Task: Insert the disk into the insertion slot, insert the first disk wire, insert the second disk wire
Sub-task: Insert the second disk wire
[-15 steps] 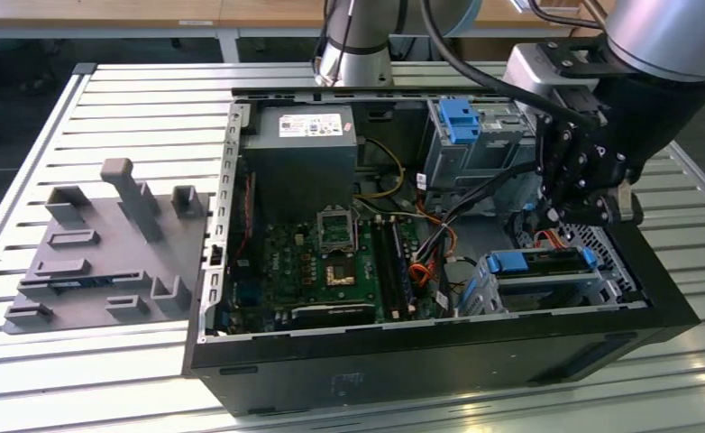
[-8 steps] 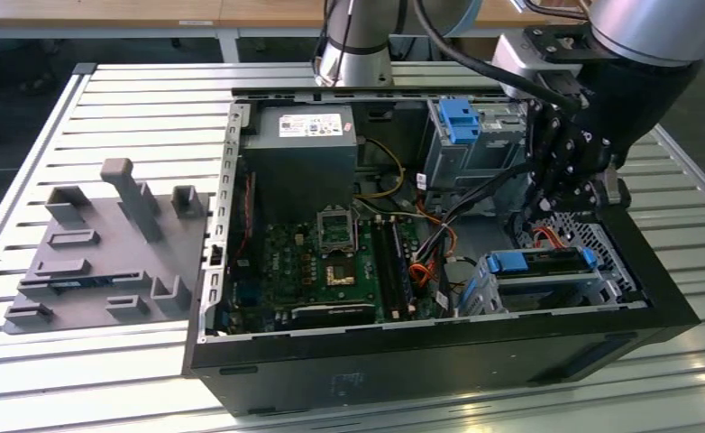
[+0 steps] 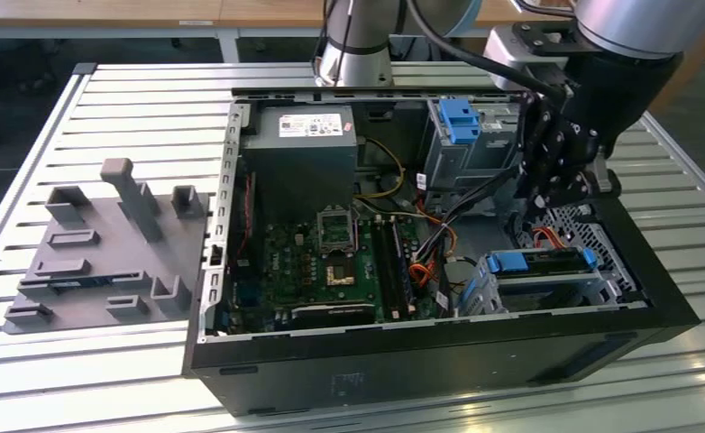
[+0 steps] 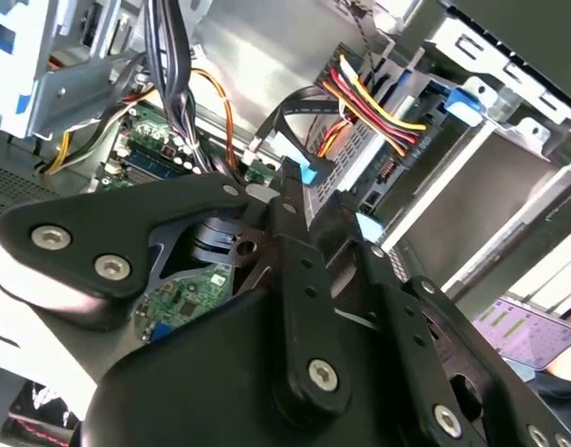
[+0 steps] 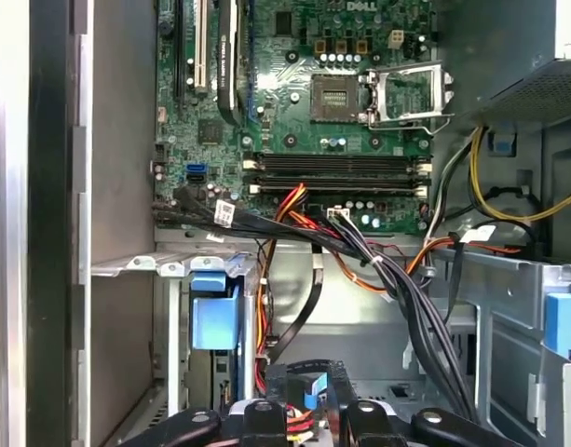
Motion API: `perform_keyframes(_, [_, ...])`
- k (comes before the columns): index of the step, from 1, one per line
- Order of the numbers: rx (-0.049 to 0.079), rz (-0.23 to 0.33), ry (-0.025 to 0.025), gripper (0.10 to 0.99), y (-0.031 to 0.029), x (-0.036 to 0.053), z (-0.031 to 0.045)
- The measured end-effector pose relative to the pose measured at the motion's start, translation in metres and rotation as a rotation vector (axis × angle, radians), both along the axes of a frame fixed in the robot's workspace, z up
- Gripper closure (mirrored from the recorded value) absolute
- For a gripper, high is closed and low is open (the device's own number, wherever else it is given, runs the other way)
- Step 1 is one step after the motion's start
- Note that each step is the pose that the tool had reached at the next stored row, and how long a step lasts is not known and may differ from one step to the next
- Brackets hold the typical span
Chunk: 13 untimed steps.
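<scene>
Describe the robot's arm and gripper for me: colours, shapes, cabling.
The arm is built of smooth silver-grey cylindrical tubes and ends in a boxy black wrist section. A thick black cable loops along it. The gripper is matt black, made of flat bar-like links with rounded ends joined by shiny silver pins and screws. A pale grey-white piece sits on one side of its body.

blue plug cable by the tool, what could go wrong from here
1. The blue plug sits right at the tool, close to the red and yellow wires by the disk. A sideways nudge could snag or tug them.
2. The black wire bundle crosses the case beside the tool, so the arm might catch it.
3. The plug's black cable curves sharply, so the plug could reach the disk tilted and jam.
</scene>
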<state>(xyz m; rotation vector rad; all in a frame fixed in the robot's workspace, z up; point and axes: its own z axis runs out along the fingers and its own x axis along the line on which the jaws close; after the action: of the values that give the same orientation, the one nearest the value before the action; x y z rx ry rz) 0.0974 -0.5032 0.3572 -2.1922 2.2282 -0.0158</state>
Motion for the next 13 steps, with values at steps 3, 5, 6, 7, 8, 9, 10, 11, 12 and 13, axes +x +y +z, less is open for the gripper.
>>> perform_keyframes(3, [-0.01,0.0,-0.0009,0.776,0.0004,-0.0002,-0.0043])
perform_keyframes(5, [-0.02,0.0,-0.0024,0.776,0.0004,-0.0004,-0.0065])
perform_keyframes(6, [-0.026,0.0,-0.0032,0.776,0.0004,-0.0005,-0.0074])
perform_keyframes(7, [-0.033,0.0,-0.0042,0.776,0.0004,-0.0006,-0.0081])
perform_keyframes(8, [-0.04,0.0,-0.0052,0.776,0.0004,-0.0006,-0.0089])
perform_keyframes(9, [-0.045,0.0,-0.006,0.776,0.0004,-0.0006,-0.0098])
perform_keyframes(10, [-0.05,0.0,-0.0067,0.776,0.0004,-0.0007,-0.0106])
perform_keyframes(11, [-0.052,0.0,-0.0072,0.776,0.0004,-0.0007,-0.0112])
perform_keyframes(12, [-0.054,0.0,-0.0075,0.776,0.0005,-0.0007,-0.0117])
perform_keyframes(13, [-0.055,0.0,-0.0075,0.776,0.0005,-0.0007,-0.0119])
